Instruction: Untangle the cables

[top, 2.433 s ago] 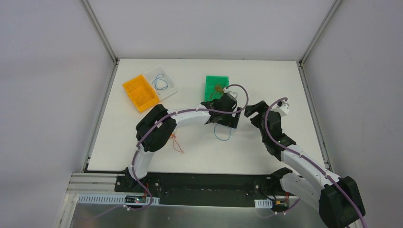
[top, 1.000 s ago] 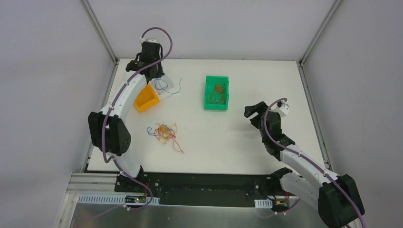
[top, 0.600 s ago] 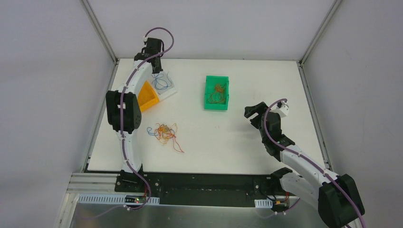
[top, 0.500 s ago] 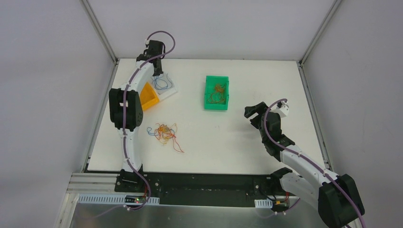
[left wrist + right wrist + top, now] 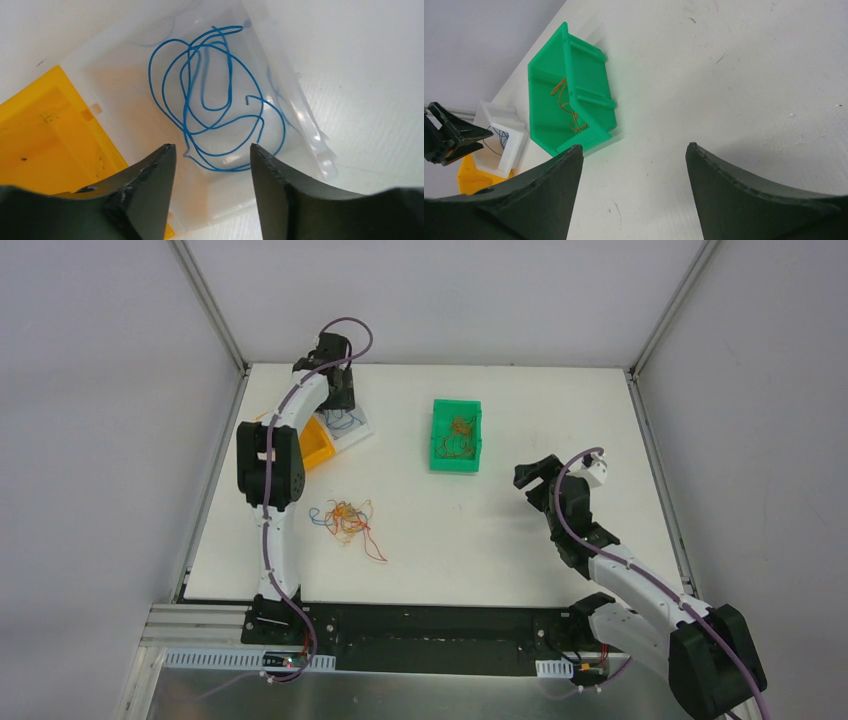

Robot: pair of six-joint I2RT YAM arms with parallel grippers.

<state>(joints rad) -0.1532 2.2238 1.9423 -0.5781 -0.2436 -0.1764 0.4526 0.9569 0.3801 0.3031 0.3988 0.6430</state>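
A tangle of orange, blue and yellowish cables (image 5: 345,520) lies on the white table, left of centre. My left gripper (image 5: 340,400) (image 5: 212,150) hangs open just above the clear bin (image 5: 352,427) (image 5: 305,125). Loose blue cables (image 5: 230,75) lie coiled inside that bin, and nothing is between the fingers. Brownish-yellow cables (image 5: 460,430) (image 5: 566,107) rest in the green bin (image 5: 440,460) (image 5: 589,125). My right gripper (image 5: 530,475) (image 5: 634,147) stays open and empty over bare table to the right of the green bin.
An orange bin (image 5: 315,445) (image 5: 45,135) stands against the clear bin's left side. The left arm stretches up along the table's left edge. In the right wrist view the left gripper (image 5: 449,137) shows at the far left, beside the clear bin (image 5: 504,135).
The left gripper has shifted over the clear bin and opened. The blue cable that trailed out of the bin now lies inside it. The right arm has not moved.
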